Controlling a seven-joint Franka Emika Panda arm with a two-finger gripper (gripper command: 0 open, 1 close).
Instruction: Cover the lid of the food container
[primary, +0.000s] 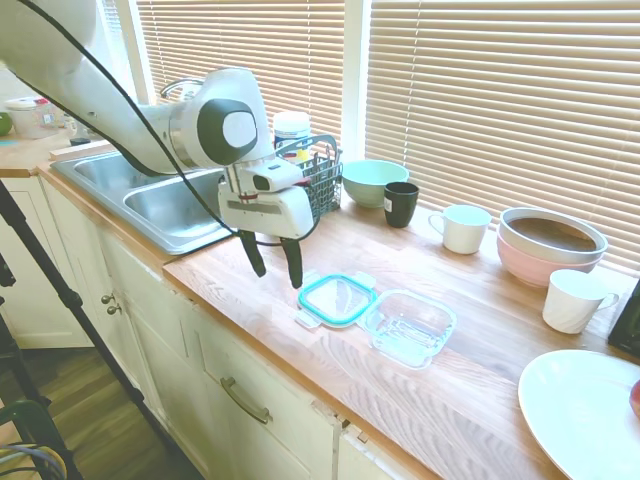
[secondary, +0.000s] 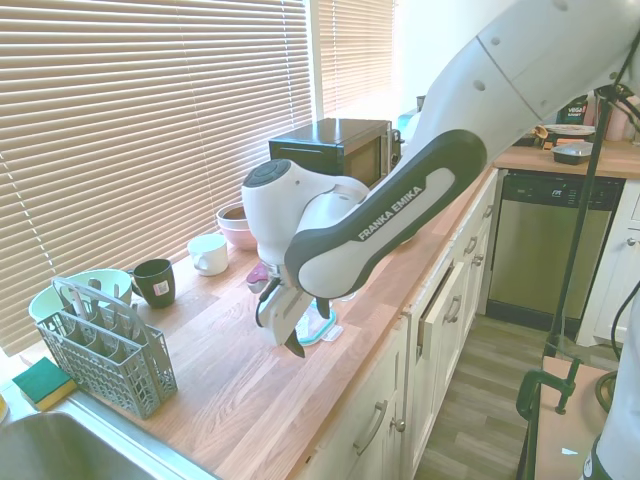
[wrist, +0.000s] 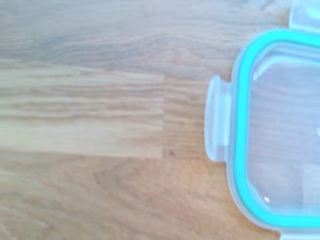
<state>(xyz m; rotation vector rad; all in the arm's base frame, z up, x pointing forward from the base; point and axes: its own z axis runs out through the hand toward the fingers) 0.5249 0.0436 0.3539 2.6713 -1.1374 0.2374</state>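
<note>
While the lid (primary: 337, 299) lay flat on the counter (primary: 470, 380), touching the food container (primary: 410, 326), the gripper (primary: 275, 268) hung beside it with fingers (primary: 293, 264) spread and empty, so the grasp probably called for pinching one rim squarely.

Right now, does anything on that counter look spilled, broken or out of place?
Nothing stands out. The lid lies flat on the counter beside the open food container, not on it yet. No spills or damage show.
</note>
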